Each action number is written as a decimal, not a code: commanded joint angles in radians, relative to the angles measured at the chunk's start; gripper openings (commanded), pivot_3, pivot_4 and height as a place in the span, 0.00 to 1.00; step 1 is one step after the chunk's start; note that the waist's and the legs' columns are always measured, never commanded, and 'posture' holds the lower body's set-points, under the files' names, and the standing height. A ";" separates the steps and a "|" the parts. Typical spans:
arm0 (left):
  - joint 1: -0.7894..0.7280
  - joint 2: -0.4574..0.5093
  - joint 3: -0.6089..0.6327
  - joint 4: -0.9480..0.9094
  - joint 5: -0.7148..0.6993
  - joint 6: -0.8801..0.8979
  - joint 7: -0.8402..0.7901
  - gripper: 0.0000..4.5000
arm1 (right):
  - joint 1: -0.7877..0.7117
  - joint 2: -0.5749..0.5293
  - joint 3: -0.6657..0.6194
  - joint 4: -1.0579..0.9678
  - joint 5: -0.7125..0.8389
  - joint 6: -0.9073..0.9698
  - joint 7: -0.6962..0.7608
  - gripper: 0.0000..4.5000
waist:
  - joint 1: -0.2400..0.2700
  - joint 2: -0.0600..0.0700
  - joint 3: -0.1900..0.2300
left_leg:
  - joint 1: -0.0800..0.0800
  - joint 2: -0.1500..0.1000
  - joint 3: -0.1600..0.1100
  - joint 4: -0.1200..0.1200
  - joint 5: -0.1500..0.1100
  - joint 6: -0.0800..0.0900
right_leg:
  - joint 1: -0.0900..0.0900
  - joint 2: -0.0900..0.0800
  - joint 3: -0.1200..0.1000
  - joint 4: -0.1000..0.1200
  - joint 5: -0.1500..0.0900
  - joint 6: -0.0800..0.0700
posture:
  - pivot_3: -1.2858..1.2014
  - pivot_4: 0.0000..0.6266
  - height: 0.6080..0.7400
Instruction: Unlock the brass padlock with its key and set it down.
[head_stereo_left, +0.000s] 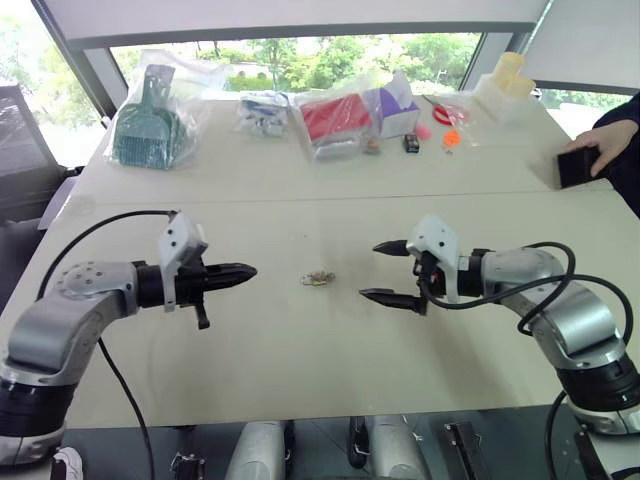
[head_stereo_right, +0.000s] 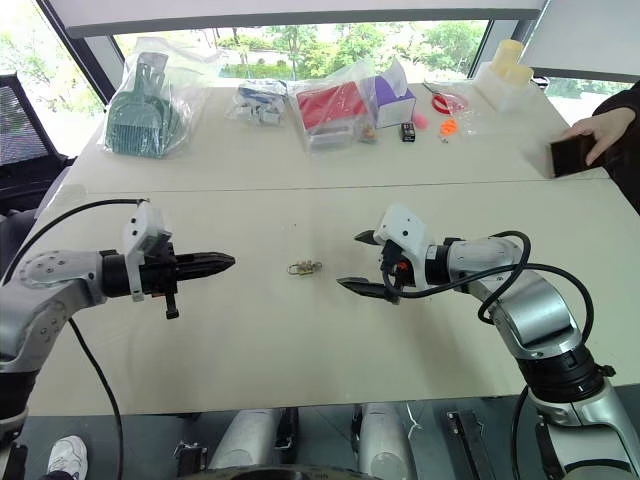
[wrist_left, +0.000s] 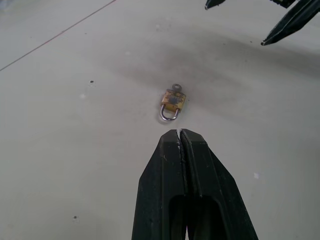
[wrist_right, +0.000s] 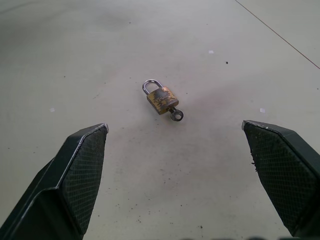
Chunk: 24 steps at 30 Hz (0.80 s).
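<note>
The brass padlock (wrist_right: 161, 99) lies flat on the surface (head_stereo_left: 300, 340), between the two grippers and apart from both, with the key (wrist_right: 175, 114) seated in its keyhole. The left gripper (head_stereo_left: 250, 270) is clenched and empty; the right gripper (head_stereo_left: 385, 272) is released, jaws spread wide.

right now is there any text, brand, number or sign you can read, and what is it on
No text can be read anywhere.
brass padlock: worn face with dark marks, no letters to make out.
key: no marking to be seen.
bagged goods at the table's far edge: any print is too small to read.
purple box: no lettering legible.
</note>
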 joint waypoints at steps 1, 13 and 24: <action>-0.037 -0.009 -0.019 0.027 0.023 -0.046 -0.018 0.00 | -0.010 0.010 -0.015 -0.028 -0.006 -0.025 -0.021 0.99 | 0.000 0.000 0.000 | 0.000 0.000 0.000 0.000 0.000 0.000 | 0.000 0.000 0.000 0.000 0.000 0.000 | 0.52 0.24 1.00; -0.241 -0.150 -0.198 0.254 0.138 -0.159 -0.101 0.58 | -0.025 0.019 -0.022 -0.035 -0.026 -0.018 -0.067 1.00 | 0.001 -0.001 0.000 | 0.000 -0.002 0.000 0.001 0.000 0.000 | 0.001 0.000 0.000 0.001 0.000 0.001 | 0.52 0.24 1.00; -0.374 -0.309 -0.346 0.547 0.303 -0.317 -0.163 1.00 | 0.065 0.016 -0.063 -0.145 -0.011 0.043 -0.145 1.00 | 0.002 -0.001 0.000 | 0.001 -0.002 0.001 0.001 0.000 0.000 | 0.001 0.001 0.000 0.002 0.000 0.001 | 0.52 0.24 1.00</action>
